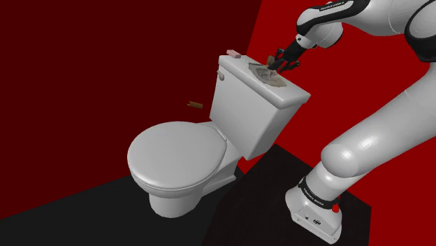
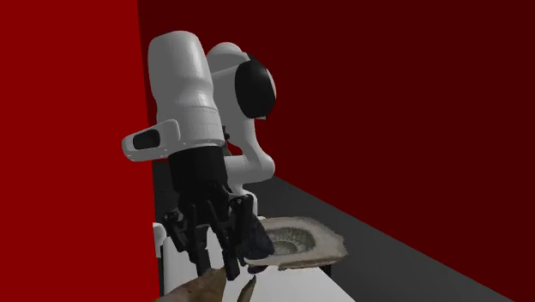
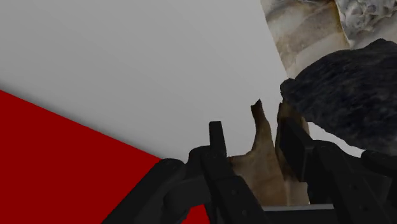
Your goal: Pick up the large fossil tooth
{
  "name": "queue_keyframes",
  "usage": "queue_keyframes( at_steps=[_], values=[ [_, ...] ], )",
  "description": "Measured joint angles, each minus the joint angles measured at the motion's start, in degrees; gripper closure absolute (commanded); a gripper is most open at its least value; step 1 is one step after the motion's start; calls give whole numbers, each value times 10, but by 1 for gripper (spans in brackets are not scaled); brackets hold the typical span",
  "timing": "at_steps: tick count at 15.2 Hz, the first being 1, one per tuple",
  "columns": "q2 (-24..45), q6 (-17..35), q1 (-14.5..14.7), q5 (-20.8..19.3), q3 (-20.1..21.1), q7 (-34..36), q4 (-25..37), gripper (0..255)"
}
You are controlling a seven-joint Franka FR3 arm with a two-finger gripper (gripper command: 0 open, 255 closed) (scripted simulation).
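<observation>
Pincer [image 3: 253,130]: fingers apart, astride the tan fossil tooth [image 3: 257,168].
Lift: straight off the tank lid [image 3: 127,63], clear of the dark rock [image 3: 350,89].

Tan fossil tooth [image 3: 261,162] rough, matt, stony; toilet tank [image 1: 244,115] smooth, lightly glossy; dark rock [image 3: 350,89] coarse, matt.

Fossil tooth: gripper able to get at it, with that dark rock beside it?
Probably yes: the gripper straddles the tooth on the tank lid; the dark rock crowds one side but doesn't cover it.
</observation>
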Motion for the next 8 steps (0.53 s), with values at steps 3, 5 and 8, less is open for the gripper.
queue_keyframes(
  at_steps=[3, 5, 8],
  values=[
    [2, 1, 0, 0, 0, 1, -2, 255],
    [2, 0, 0, 0, 0, 2, -3, 255],
    [3, -5, 0, 2, -1, -1, -1, 255]
  ],
)
